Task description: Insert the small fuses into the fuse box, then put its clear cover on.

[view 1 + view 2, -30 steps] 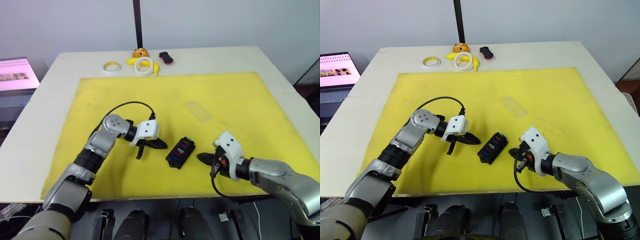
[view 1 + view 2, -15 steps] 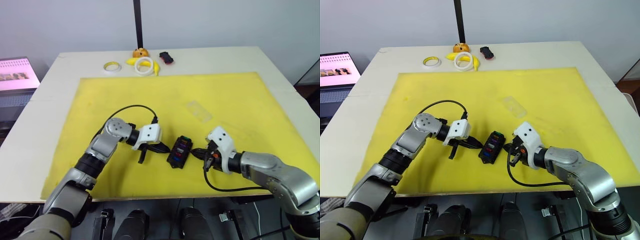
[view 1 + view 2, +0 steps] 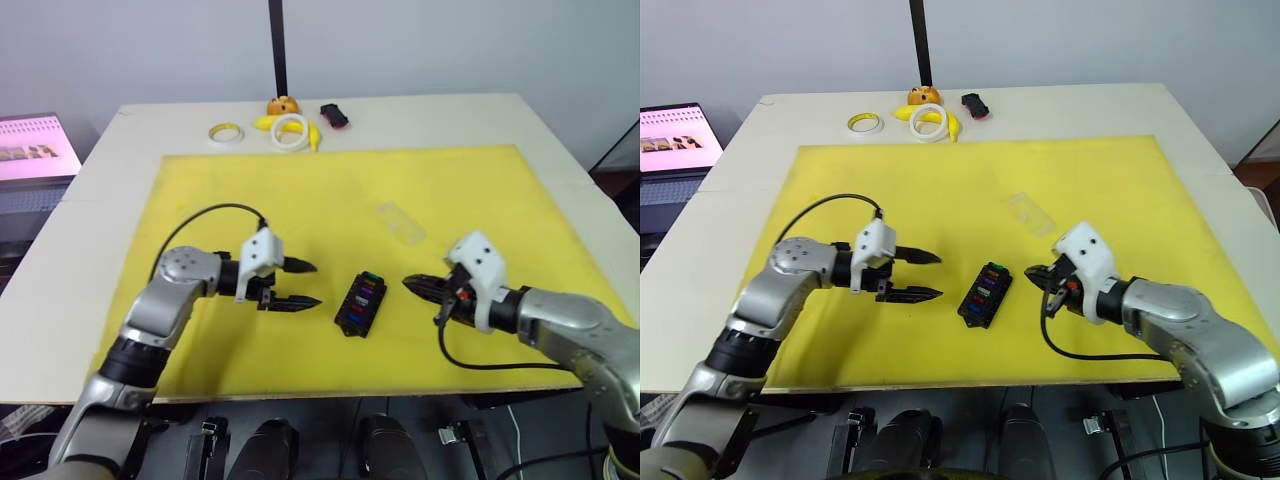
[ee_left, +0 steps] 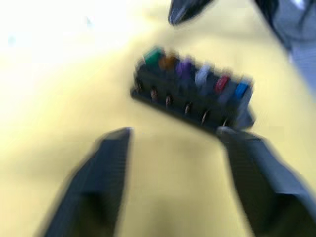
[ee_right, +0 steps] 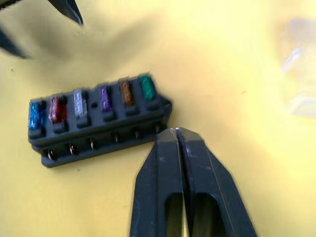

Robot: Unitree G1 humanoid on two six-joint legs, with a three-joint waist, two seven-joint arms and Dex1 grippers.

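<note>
From the head, the fuse box [image 3: 361, 302] sits on the yellow mat [image 3: 200, 190], all small fuses [image 5: 91, 100] in. The left gripper [image 3: 303, 283] is wide open and empty beside it. The clear cover [image 3: 399, 222] lies farther back; pick it by its edges, gently

In the right wrist view, the right gripper [image 5: 177, 136] is pinched closed, empty, just beside the box

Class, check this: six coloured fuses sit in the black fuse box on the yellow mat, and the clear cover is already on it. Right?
Not quite. In the left eye view, the clear cover lies apart on the yellow mat, not on the fuse box. The six fuses are seated.
</note>
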